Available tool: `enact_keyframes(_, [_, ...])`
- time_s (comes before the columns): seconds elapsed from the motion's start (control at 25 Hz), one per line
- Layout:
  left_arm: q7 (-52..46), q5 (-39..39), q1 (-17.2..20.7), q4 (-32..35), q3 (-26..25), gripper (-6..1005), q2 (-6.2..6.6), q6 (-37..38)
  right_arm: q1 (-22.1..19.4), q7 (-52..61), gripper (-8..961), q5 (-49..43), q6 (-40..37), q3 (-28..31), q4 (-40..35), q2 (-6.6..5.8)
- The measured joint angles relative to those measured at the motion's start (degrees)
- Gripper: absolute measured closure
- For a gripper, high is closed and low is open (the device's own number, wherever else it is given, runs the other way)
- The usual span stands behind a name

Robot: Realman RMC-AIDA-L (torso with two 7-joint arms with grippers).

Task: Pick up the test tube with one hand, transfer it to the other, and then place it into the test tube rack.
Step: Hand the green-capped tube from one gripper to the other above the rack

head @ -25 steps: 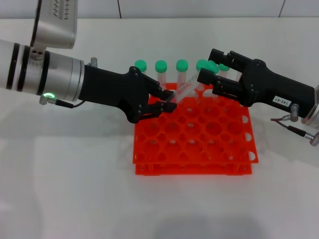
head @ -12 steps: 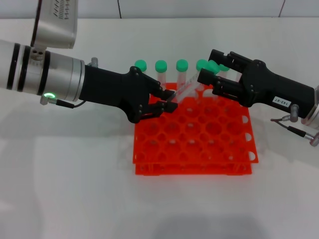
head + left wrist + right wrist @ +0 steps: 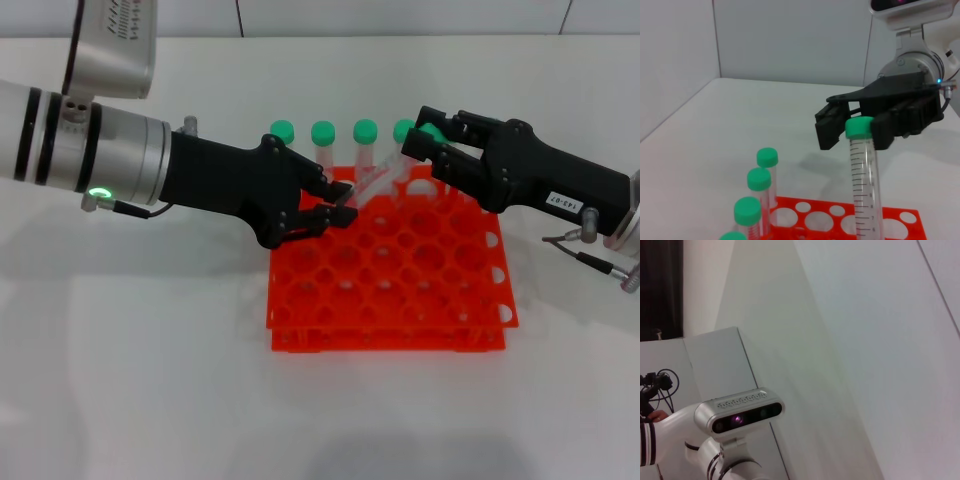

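Note:
The test tube (image 3: 375, 180), clear with a green cap (image 3: 431, 133), leans over the back of the orange rack (image 3: 390, 295). My left gripper (image 3: 340, 203), unlabelled, is shut on the tube's lower end. My right gripper (image 3: 428, 150), with the white label, is closing its fingers around the cap from both sides. In the left wrist view the tube (image 3: 863, 190) stands upright with its cap (image 3: 860, 127) between the right gripper's fingers (image 3: 832, 132). The right wrist view shows mostly wall and my left arm with its camera.
Several green-capped tubes (image 3: 322, 133) stand in the rack's back row, just behind both grippers; they also show in the left wrist view (image 3: 759, 180). The rack's front rows of holes are open. White table lies all around.
The right gripper's fingers are closing in on the tube's cap; before, they stood wide apart around it. The left gripper and the tube have stayed put.

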Motion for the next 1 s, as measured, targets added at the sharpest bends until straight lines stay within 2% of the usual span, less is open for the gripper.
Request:
enact_keyframes(0.28, [0.0, 0.0, 0.0, 0.0, 0.1, 688, -0.03, 0.1, 0.0, 0.0, 624, 0.0, 0.0, 0.1, 0.0, 0.00])
enact_keyframes(0.48, [-0.4, 0.0, 0.1, 0.1, 0.1, 684, -0.24, -0.2, 0.0, 0.0, 698, 0.0, 0.1, 0.1, 0.0, 0.00])
enact_keyframes(0.84, [-2.7, -0.4, 0.0, 0.3, -0.2, 678, -0.42, -0.1, 0.0, 0.2, 699, 0.3, 1.2, 0.2, -0.5, -0.02])
enact_keyframes(1.0, [-6.7, -1.3, 0.3, 2.0, 0.0, 675, -0.48, 0.0, 0.1, 0.3, 698, 0.0, 2.0, 0.0, -0.5, 0.00])
